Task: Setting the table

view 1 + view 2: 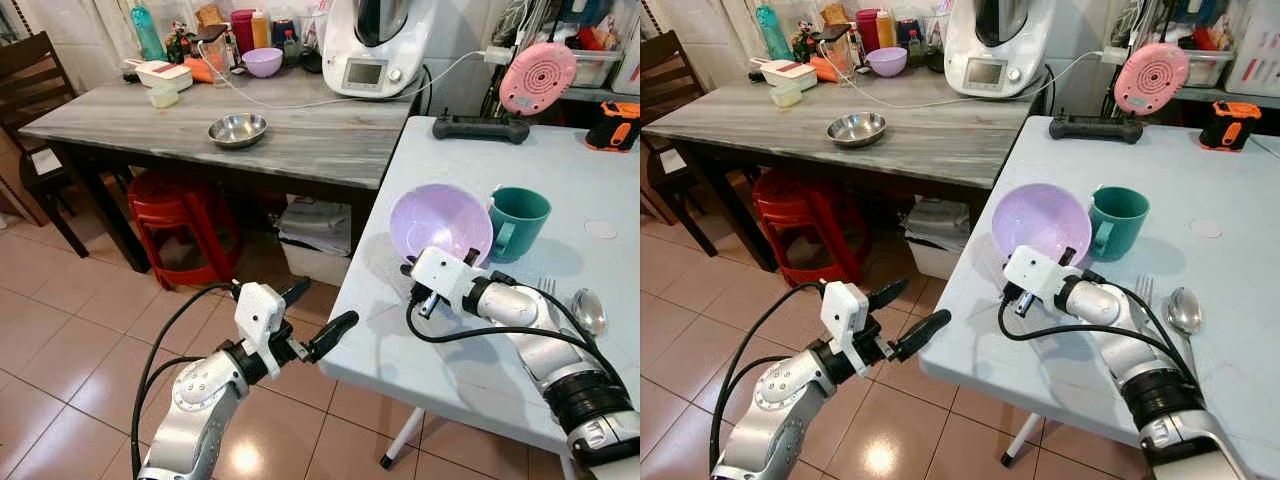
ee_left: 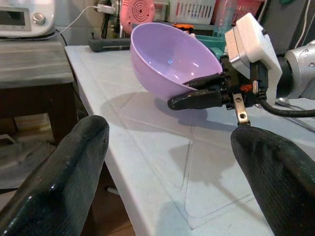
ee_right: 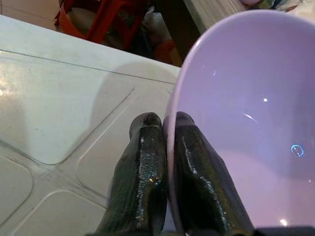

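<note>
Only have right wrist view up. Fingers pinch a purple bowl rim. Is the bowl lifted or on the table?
Observer: Tilted. The purple bowl has its near rim raised by the right end effector, its far side tipped up higher.
Operator: Anything next to it?
Observer: A teal mug right behind the bowl; I can't tell if they touch.
Operator: Cutlery?
Observer: A fork and a spoon lie beside the right forearm.
Operator: Left arm?
Observer: The left end effector is open, off the table's edge, over the tiled floor.

A red stool (image 1: pixel 178 222) stands under the grey table (image 1: pixel 300 140), possibly 2 stacked.
</note>
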{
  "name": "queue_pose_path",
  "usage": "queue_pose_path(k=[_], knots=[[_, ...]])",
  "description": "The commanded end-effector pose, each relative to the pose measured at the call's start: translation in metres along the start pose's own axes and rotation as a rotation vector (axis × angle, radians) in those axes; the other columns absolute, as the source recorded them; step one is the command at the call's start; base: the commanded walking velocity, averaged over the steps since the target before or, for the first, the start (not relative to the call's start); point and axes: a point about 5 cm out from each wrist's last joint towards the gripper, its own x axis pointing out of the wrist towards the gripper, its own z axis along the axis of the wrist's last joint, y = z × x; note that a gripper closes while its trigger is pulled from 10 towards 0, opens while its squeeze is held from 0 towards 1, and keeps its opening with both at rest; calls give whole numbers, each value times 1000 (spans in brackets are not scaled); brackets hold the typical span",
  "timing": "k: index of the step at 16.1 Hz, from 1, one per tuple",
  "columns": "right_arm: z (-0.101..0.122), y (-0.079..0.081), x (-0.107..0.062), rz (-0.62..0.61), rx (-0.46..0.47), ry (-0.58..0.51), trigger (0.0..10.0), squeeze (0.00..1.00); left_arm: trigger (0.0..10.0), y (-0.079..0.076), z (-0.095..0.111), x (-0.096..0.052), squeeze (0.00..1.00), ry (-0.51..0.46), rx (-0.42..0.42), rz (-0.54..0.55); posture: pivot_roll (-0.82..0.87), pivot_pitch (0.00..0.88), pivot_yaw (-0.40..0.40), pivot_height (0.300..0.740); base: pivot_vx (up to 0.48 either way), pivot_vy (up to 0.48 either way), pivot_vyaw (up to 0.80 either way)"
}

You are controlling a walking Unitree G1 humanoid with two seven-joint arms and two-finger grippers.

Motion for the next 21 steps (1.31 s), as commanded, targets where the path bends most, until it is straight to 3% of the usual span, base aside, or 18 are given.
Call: queue_pose_path(k=[1,3,5,6,8,9,10,13,21], knots=[[5,-4,0,-13,-32,-25,0,0,10000,1,5,1,0,-9,12,-5,-92,0,90,740,0,0,0],[10,-4,0,-21,-35,-59,0,0,10000,1,4,0,0,-4,13,1,-94,0,92,740,0,0,0],[26,-2,-2,-49,-25,-154,0,0,10000,7,4,-1,0,-1,30,76,-91,0,92,740,0,0,0],[32,-1,-5,-69,-9,-188,0,0,10000,12,4,-1,0,6,43,128,-86,0,90,740,0,0,0],[43,3,-14,-191,107,-264,0,0,10000,32,2,-2,0,31,38,306,-81,0,82,740,0,0,0],[46,6,-19,-249,176,-292,9255,0,10000,39,4,-4,0,13,28,358,-80,0,81,740,0,0,0],[47,9,-22,-290,228,-308,10000,0,10000,43,4,-5,0,7,20,389,-82,0,82,740,0,0,0],[44,17,-39,-480,427,-303,10000,0,10000,59,7,-8,0,-36,-66,512,-102,0,98,740,0,0,0],[49,14,-45,-524,424,-287,10000,0,10000,65,9,0,0,-60,-113,540,-117,0,116,740,0,210,-607]])
